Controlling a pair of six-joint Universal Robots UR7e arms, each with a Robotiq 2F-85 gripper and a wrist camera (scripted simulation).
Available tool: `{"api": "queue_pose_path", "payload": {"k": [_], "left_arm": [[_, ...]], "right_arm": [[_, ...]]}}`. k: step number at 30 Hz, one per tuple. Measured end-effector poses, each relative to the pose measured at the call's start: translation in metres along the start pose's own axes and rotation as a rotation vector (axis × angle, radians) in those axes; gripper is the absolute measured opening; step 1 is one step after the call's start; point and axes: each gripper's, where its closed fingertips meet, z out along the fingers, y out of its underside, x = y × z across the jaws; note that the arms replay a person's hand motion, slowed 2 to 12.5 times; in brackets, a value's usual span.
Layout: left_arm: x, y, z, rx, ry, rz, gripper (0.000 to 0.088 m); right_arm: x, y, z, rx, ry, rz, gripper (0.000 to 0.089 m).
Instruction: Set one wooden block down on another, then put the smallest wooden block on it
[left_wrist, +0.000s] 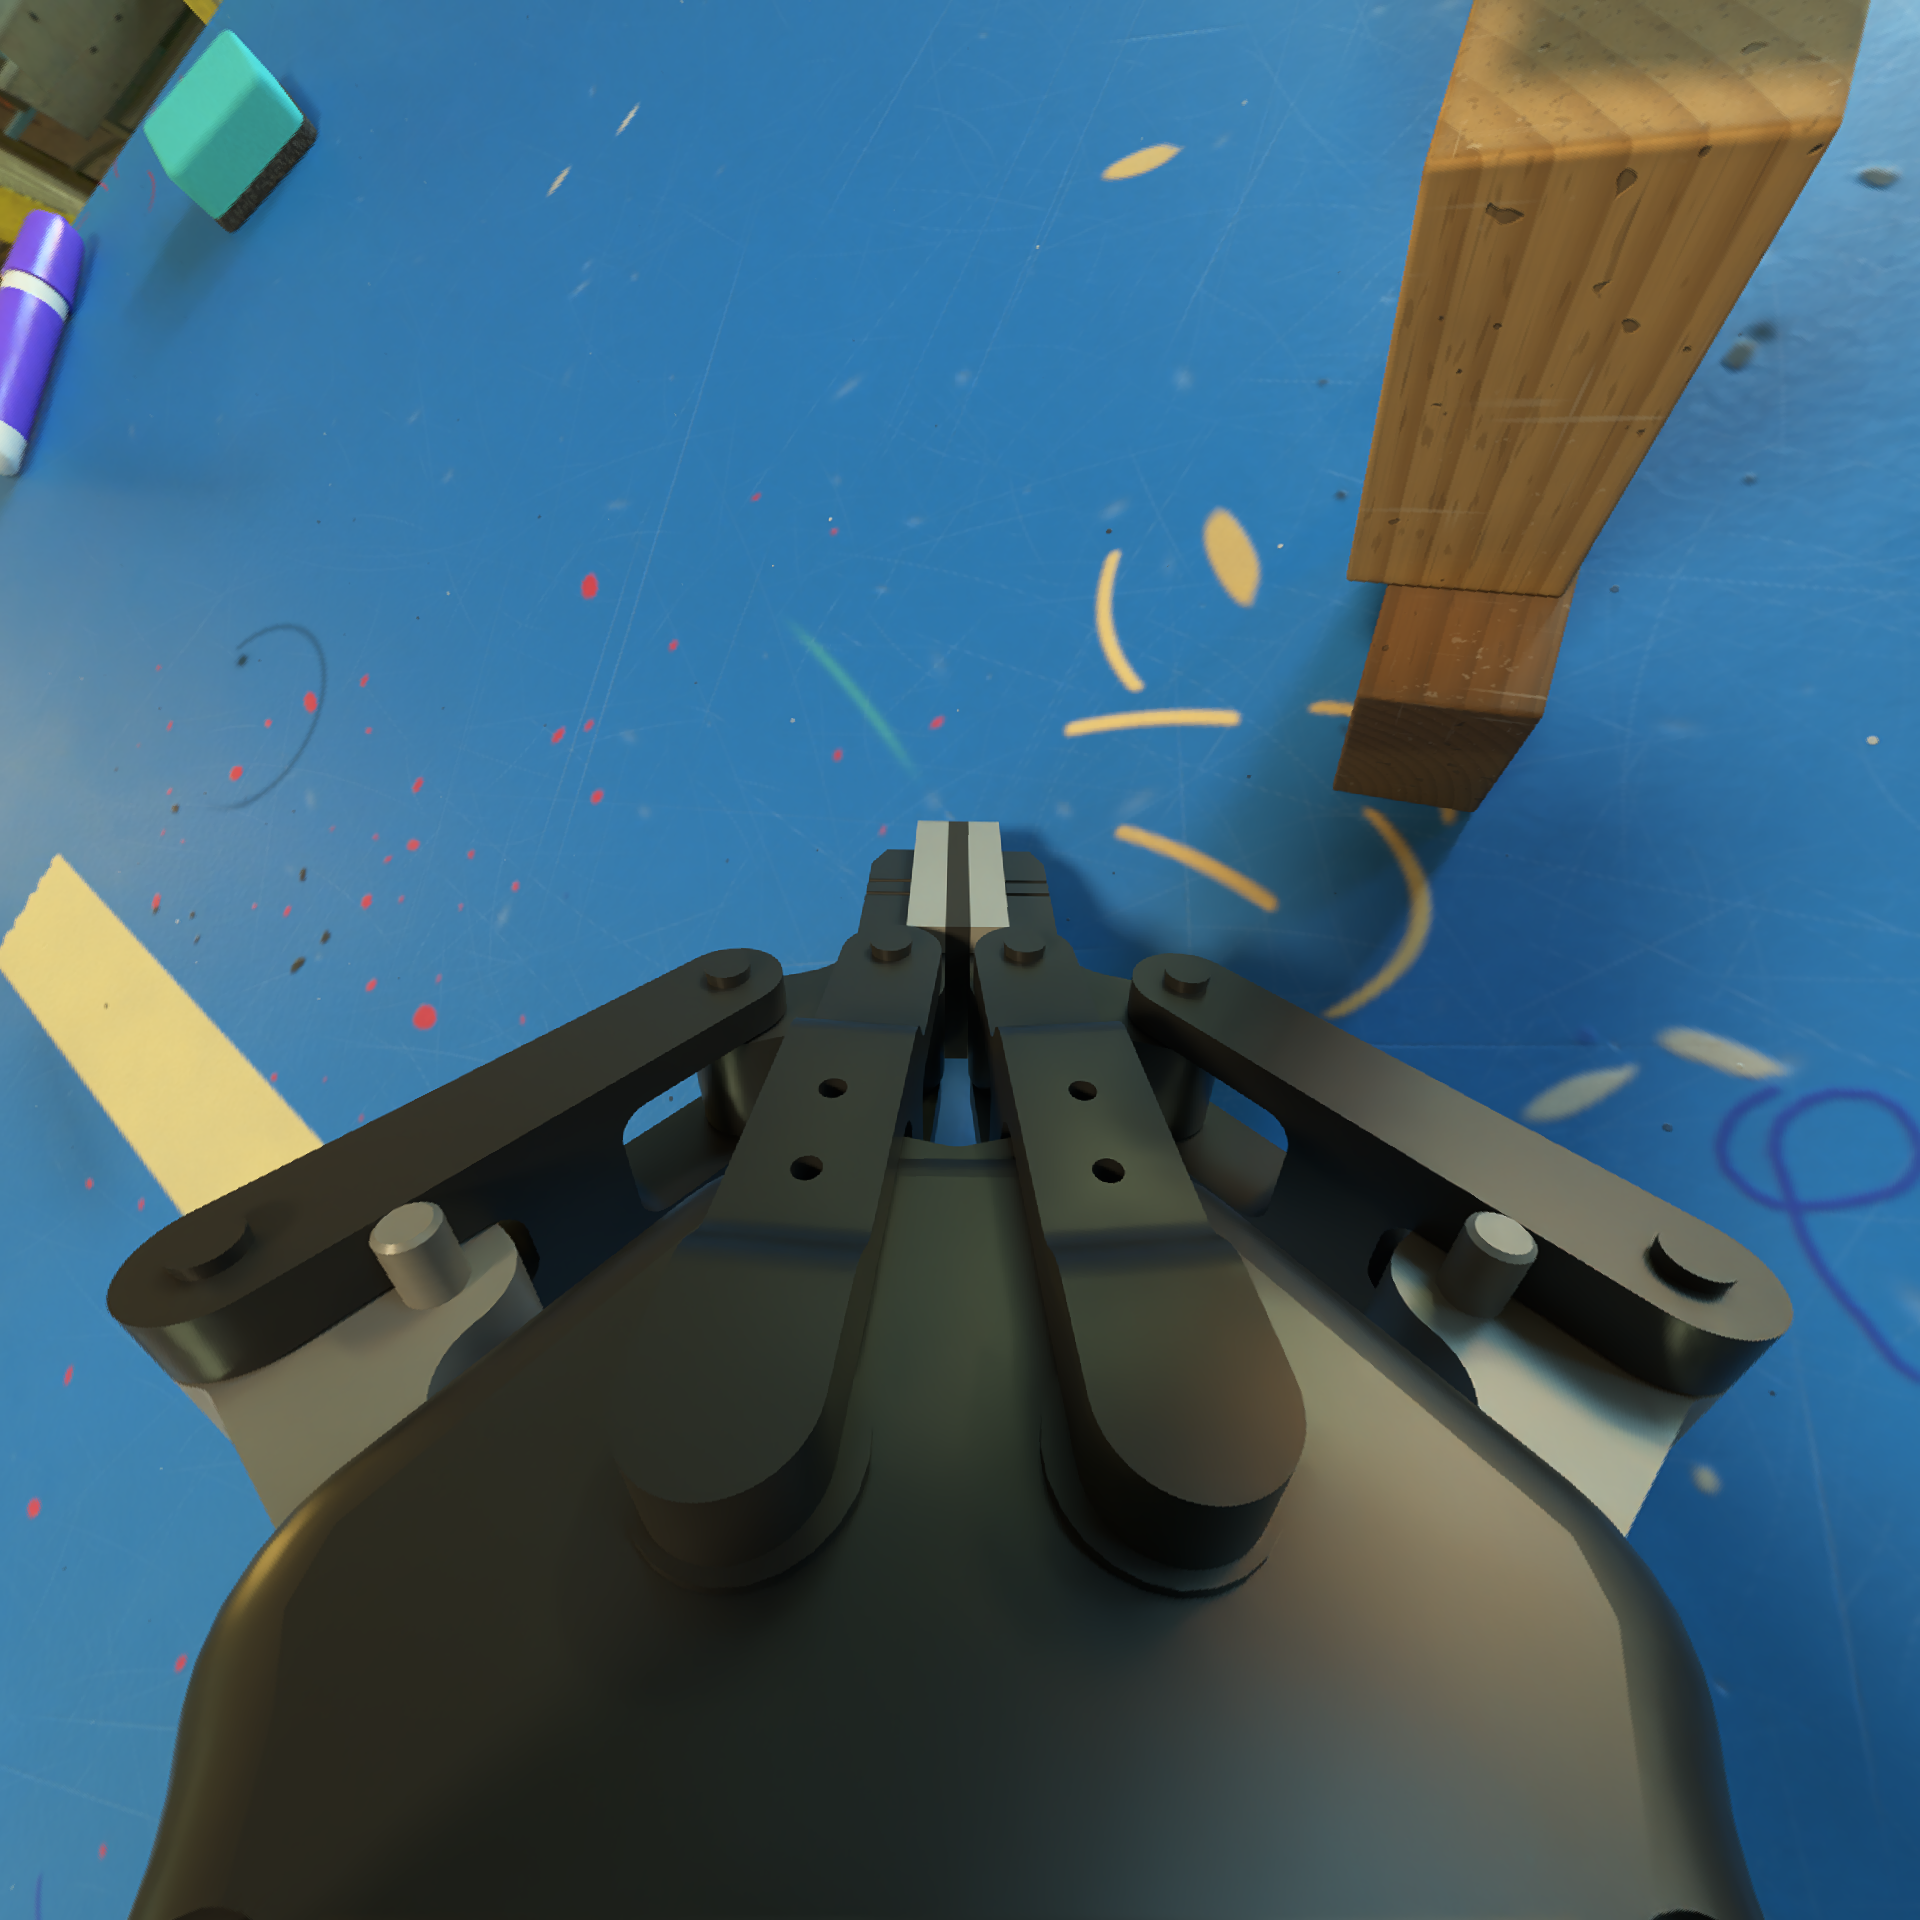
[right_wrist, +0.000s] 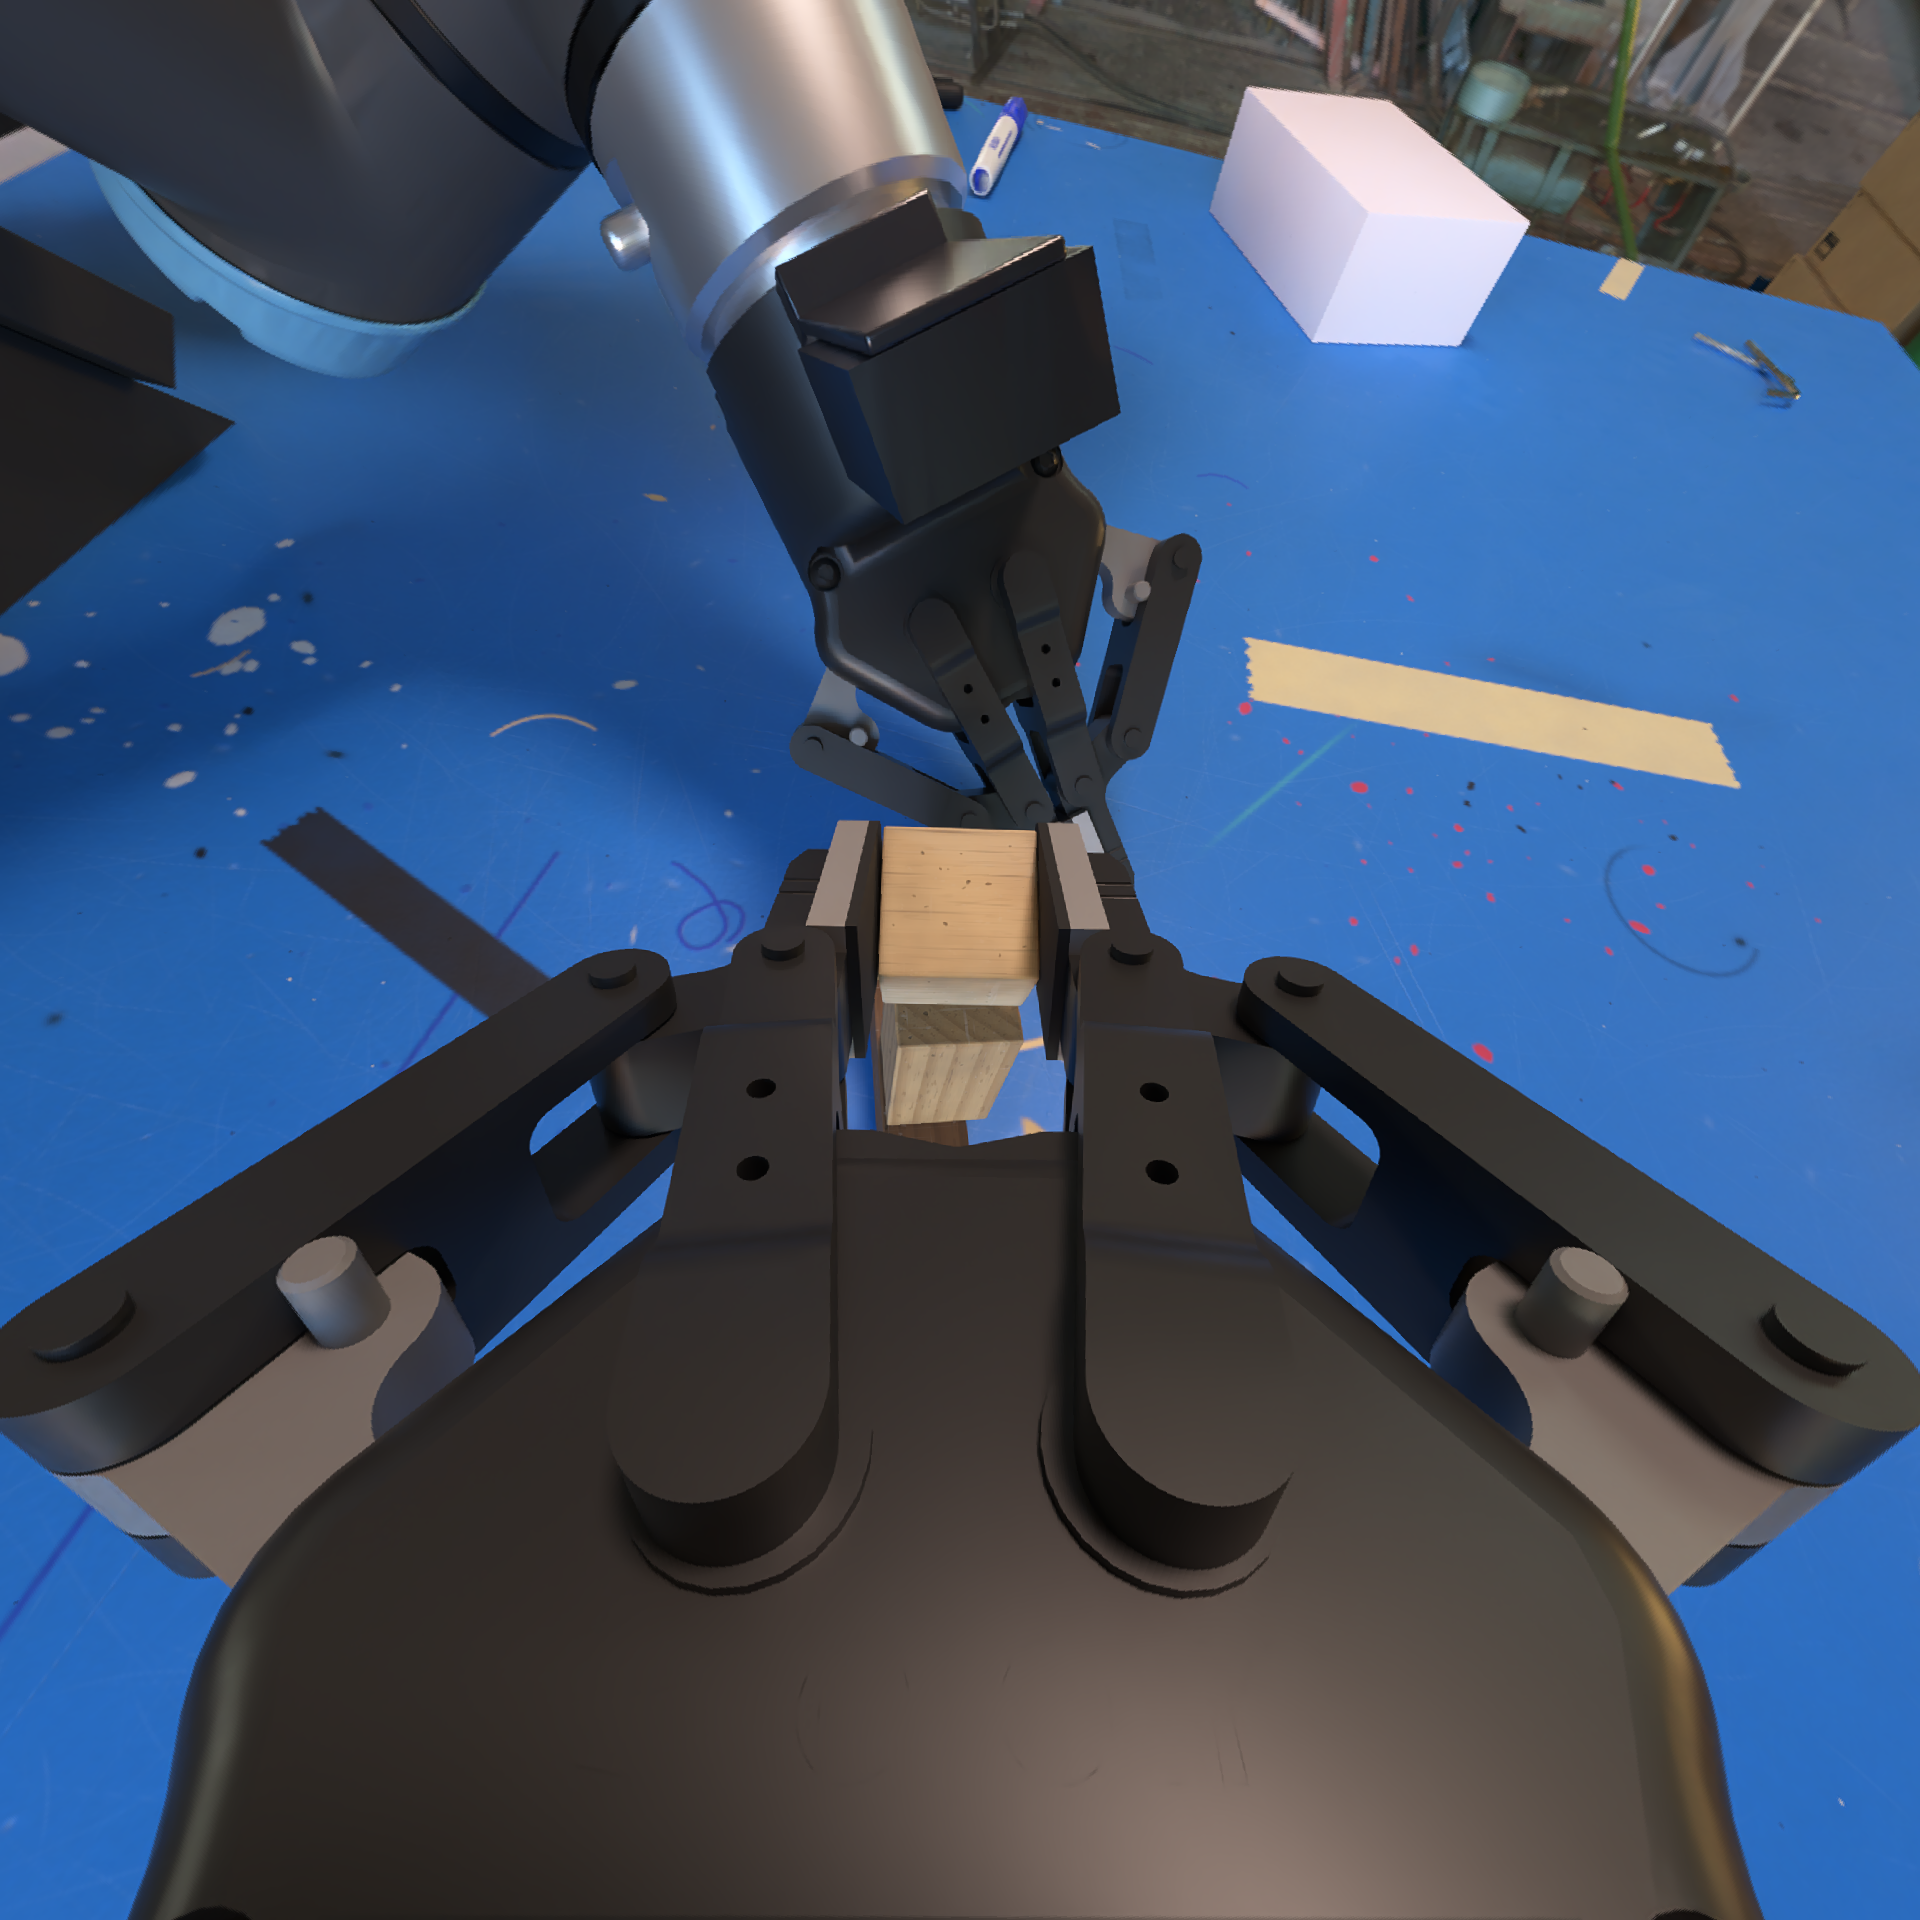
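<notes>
While left jaws press together, right jaws pinch the small wooden block (right_wrist: 958, 902).

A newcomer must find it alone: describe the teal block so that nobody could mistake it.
Start from the blue table in the left wrist view and go to its far left corner. There, just beyond a purple marker, sits the teal block. Unlike the stacked wooden blocks at the far right, it is small and smooth, with rounded edges and a black layer underneath.
</notes>
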Motion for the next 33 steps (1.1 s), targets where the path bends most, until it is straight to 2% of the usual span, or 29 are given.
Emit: {"api": "queue_pose_path", "payload": {"k": [19,33], "left_arm": [[0.0000,0.0000,0.0000,0.000,0.004,-0.004,0.0000],[0.0000,0.0000,0.0000,0.000,-0.003,0.003,0.0000]], "right_arm": [[0.0050,-0.0032,0.0049,0.014,-0.114,0.015,0.0259],[0.0047,0.0035,0.0079,-0.038,-0.121,-0.008,0.0259]]}}
